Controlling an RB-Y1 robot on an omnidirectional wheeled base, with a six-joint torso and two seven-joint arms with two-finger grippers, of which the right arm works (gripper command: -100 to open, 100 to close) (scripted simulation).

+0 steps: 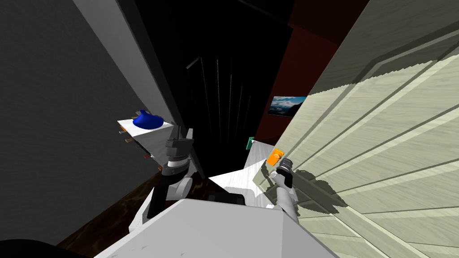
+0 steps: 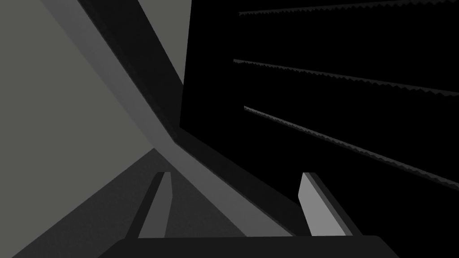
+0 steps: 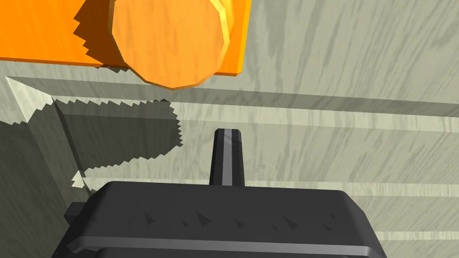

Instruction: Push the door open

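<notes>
Where the right pincer (image 3: 227, 134) is seen closest, its two blades are pressed together into one narrow strip, nothing is held between them, and their tip is set at the pale panelled door (image 3: 340, 67), just beside the round orange knob (image 3: 170, 40) and its orange plate (image 3: 36, 31); whether the tip is actually touching the face cannot be told. The door is found on the robot's right, its leaf slanted away from the body with its free edge near the knob, so it is judged to be part-way open already, and what is left is judged to be a further push on the face to widen the gap. The left pincer (image 2: 235, 175) is raised on the other side with its blades apart and empty, pointed towards a grey door frame (image 2: 148, 112) and not at the door. Between the two arms a strip of open room is offered, bounded on the left by a white bench (image 1: 154, 139) carrying a blue object (image 1: 147, 120), which stands close to the left arm, and by the grey wall (image 1: 54, 112) behind it. Further off, a black area (image 1: 224, 89) is shown through the opening, and a red wall (image 1: 309, 49) with a framed picture (image 1: 287, 105) is seen beyond the door's far edge, towards which the leaf would be swung.
</notes>
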